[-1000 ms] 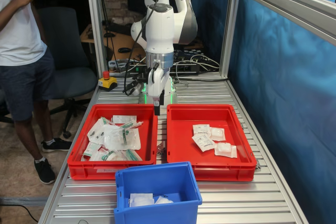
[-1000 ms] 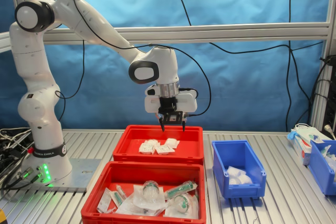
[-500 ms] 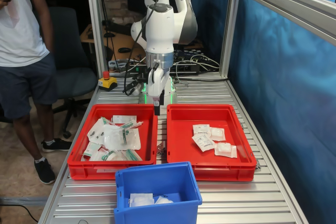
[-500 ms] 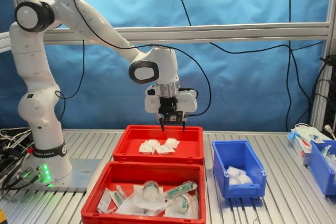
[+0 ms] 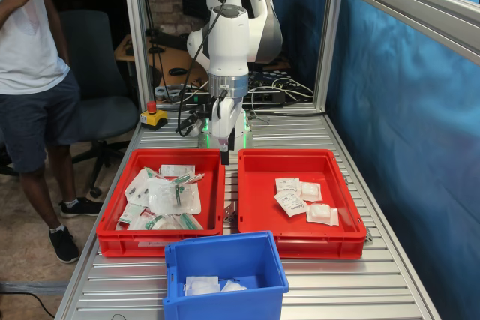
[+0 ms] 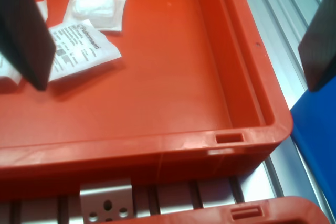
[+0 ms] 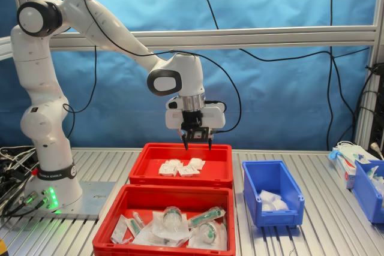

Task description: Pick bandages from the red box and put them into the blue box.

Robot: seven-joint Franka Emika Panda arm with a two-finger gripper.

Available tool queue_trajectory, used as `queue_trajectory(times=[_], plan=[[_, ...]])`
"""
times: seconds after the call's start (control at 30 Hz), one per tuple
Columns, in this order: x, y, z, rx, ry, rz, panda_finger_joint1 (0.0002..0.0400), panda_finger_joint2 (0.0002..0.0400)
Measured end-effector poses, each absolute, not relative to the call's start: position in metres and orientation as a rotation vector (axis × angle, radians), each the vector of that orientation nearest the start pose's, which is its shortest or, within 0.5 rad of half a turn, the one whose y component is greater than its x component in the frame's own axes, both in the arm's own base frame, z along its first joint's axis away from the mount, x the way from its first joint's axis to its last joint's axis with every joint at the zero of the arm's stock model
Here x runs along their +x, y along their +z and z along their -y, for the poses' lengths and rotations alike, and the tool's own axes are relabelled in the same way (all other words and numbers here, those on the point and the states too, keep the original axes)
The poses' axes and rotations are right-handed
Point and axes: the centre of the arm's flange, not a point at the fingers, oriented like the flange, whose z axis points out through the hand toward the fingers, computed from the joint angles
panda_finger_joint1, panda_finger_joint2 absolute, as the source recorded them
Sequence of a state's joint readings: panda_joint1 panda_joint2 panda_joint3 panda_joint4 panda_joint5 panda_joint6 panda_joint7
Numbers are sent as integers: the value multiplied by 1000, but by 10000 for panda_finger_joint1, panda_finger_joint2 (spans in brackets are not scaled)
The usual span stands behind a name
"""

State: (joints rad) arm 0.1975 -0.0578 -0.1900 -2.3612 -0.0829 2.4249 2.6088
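The red box (image 5: 296,243) holds several white square bandages (image 5: 303,197); in the second exterior view it (image 7: 180,178) is the far tray with the bandages (image 7: 180,167) in it. My gripper (image 7: 197,144) hangs open and empty above this tray, apart from the packets. In the first exterior view the gripper (image 5: 223,157) shows edge-on. In the wrist view the gripper (image 6: 177,83) has its fingers (image 6: 26,30) spread wide over a corner of the tray (image 6: 157,150), with bandages (image 6: 84,45) beside one finger. The blue box (image 5: 225,266) (image 7: 273,191) holds a few white packets (image 7: 270,199).
A twin red tray (image 5: 161,241) (image 7: 162,195) is heaped with green-marked clear packets (image 5: 169,198). A second blue bin (image 7: 369,190) and a supply box (image 7: 348,160) stand at the second exterior view's right. A person (image 5: 30,73) stands beside the table. Aluminium frame posts (image 5: 135,43) border it.
The arm and gripper have not moved. Only the person at the first exterior view's left has shifted an arm.
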Motion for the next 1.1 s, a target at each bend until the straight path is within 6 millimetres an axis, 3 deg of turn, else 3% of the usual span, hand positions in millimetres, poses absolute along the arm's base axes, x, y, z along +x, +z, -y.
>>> queue_trajectory(times=[0.27, 0.6, 0.67, 0.9, 1.1], plan=[[505, 362, -14, -926, -116, -2890, 400, 400], [503, 362, -41, -1003, -113, -2862, 400, 400], [502, 361, -55, -1043, -112, -2848, 400, 400], [503, 353, -77, -1101, -114, -2814, 400, 400], [503, 331, -108, -1181, -115, -2779, 400, 400]])
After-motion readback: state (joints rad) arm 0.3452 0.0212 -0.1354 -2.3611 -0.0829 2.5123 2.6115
